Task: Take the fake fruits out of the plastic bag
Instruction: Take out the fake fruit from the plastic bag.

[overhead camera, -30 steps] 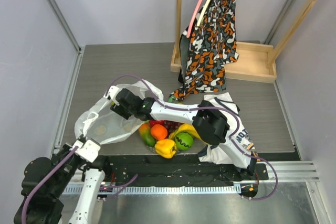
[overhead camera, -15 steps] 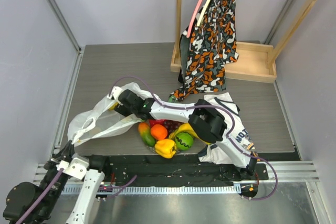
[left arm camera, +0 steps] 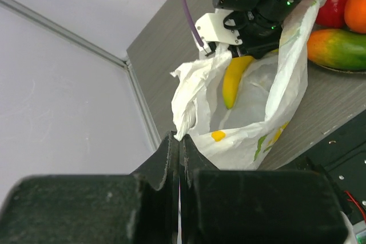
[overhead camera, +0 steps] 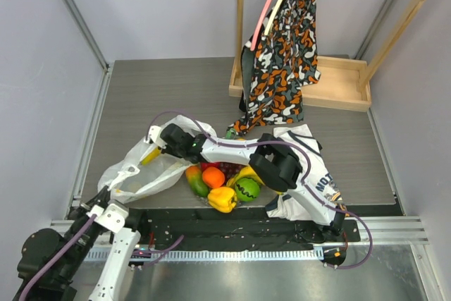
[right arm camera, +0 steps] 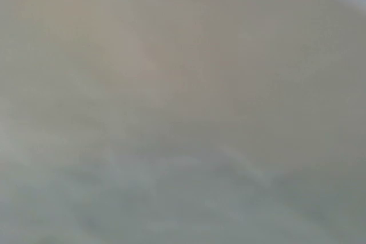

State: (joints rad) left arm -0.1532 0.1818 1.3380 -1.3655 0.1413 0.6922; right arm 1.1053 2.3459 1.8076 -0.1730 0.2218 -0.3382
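Now the left gripper point(left arm camera: 179, 143) pinches the plastic bag point(left arm camera: 243, 135) by its edge, fingers together. The right gripper point(left arm camera: 247, 44) reaches inside by a banana point(left arm camera: 233, 81); I cannot tell its grip. More fake fruits point(overhead camera: 222, 185) sit beside the bag

The plastic bag point(left arm camera: 251, 112) is thin, crinkled film, translucent white with a faint sheen. The banana point(left arm camera: 233, 81) is smooth yellow plastic. At the upper right of the left wrist view, the mango point(left arm camera: 337, 47) is glossy with bright highlights. From above, the yellow pepper point(overhead camera: 222, 199), green ball point(overhead camera: 247, 189) and orange point(overhead camera: 213, 177) share that hard plastic gloss. The bench point(overhead camera: 176, 89) is matt grey with a fine wood-like grain. The left gripper point(left arm camera: 179, 141) is matt black plastic. At the upper right, the frame point(overhead camera: 338, 84) is bare pale wood, and the patterned bag point(overhead camera: 282, 54) is soft matt cloth. A brushed metal rail point(overhead camera: 394, 230) lines the bottom edge. The right wrist view shows only pale, blurred film.
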